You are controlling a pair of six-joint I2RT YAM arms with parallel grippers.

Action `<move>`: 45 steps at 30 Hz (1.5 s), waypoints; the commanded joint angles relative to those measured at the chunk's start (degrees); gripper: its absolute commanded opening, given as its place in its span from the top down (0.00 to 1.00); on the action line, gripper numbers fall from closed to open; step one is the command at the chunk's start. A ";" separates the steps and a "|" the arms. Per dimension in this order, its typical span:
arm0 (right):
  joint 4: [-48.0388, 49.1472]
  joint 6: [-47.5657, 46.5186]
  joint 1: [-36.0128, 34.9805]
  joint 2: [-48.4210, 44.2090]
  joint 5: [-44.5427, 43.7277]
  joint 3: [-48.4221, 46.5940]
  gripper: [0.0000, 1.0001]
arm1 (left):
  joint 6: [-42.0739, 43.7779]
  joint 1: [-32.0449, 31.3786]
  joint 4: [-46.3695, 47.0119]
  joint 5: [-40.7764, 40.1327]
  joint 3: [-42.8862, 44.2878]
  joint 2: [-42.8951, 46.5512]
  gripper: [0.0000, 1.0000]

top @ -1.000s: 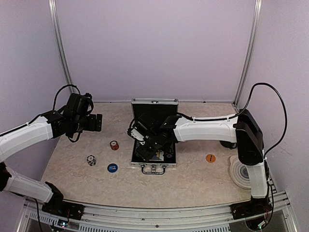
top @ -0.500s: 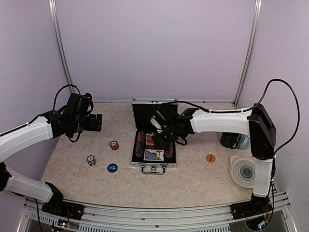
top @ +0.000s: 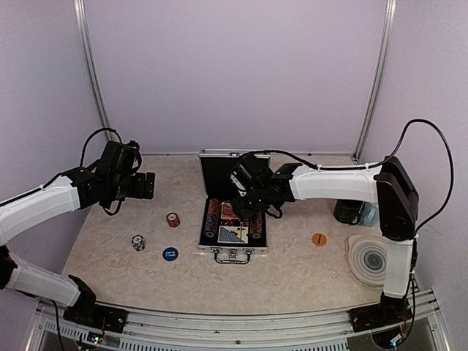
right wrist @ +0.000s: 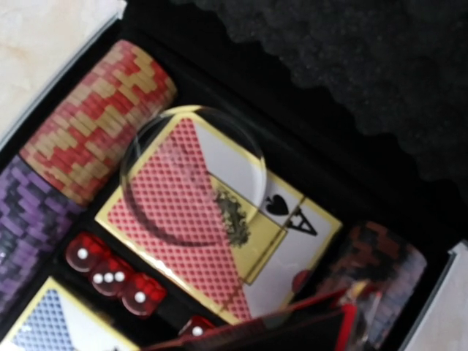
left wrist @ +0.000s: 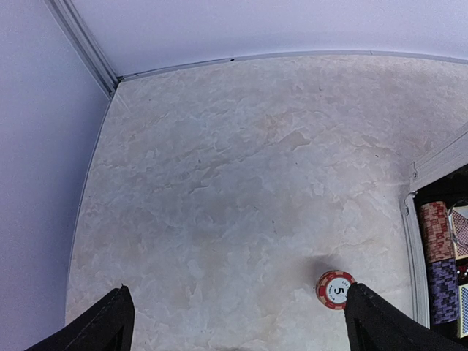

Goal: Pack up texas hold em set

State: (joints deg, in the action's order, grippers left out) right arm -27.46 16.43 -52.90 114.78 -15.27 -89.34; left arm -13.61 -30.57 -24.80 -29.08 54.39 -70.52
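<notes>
Finding the case (top: 232, 250) open and part-filled on the tabletop (top: 292, 272), your right pincer (top: 248, 199) over it (most likely gripping a red item) and left pincer (top: 146, 185) released far left, you must next fetch the red chip (top: 173, 219) lying left of the case.

Left gripper (top: 148, 186) hangs wide open; right gripper (top: 246, 206) points down, arm outstretched.

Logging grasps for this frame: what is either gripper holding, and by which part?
The left gripper is open and holds nothing. The right gripper, above the open case, most likely holds a red item.
</notes>
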 commanded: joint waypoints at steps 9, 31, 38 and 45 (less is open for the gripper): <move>2.37 2.84 0.08 3.22 -0.34 -1.52 0.46 | 0.33 0.33 1.23 0.29 -0.43 0.65 0.01; 1.80 5.33 0.08 6.38 -0.21 -3.01 0.31 | 0.32 0.34 1.31 0.52 -0.42 0.86 0.01; 0.98 4.85 0.08 6.56 -0.38 -3.72 0.22 | 0.42 0.34 1.29 0.52 -0.43 0.74 0.01; -0.25 1.82 0.04 5.58 0.74 -4.09 0.22 | 0.51 0.36 1.33 0.34 -0.42 0.82 0.01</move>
State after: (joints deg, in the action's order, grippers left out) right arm -26.57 20.69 -52.90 120.38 -15.29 -92.09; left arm -13.61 -30.57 -24.80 -28.86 54.41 -70.50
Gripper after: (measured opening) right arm 0.782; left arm 0.989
